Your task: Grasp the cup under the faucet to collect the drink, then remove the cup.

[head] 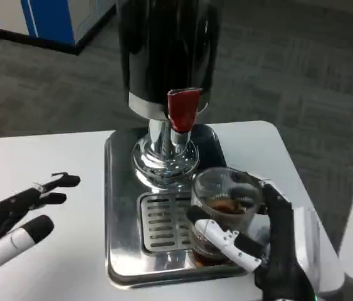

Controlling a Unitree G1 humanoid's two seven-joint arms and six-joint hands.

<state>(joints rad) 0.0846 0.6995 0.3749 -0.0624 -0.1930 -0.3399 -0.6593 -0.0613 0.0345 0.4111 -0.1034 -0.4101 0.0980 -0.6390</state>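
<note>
The cup (225, 210) is a clear glass vessel holding a shallow layer of dark drink. It is held over the dispenser tray, beside the slotted drip grate (163, 221), slightly right of and below the red faucet lever (182, 108). The right hand (270, 241) grips the cup: one white-and-black finger wraps across its near front face, and dark fingers (276, 207) press against its right wall. The cup therefore lies directly inside the right hand's grasp, to the left of the palm and in contact with it.

Judged from the liquid already in the cup, the step in hand is either finishing collection or beginning removal. To perform it well:

1. Keep the cup upright; tilting would spill the drink.
2. Keep the rim below the faucet when drawing it away.
3. Keep the base clear of the grate when moving sideways, toward the right hand's own side.
4. Maintain even finger pressure; smooth glass may slip.

The left hand (16, 216) hovers over the white table (44, 157), well apart from the cup on its far left, fingers spread and holding nothing.
</note>
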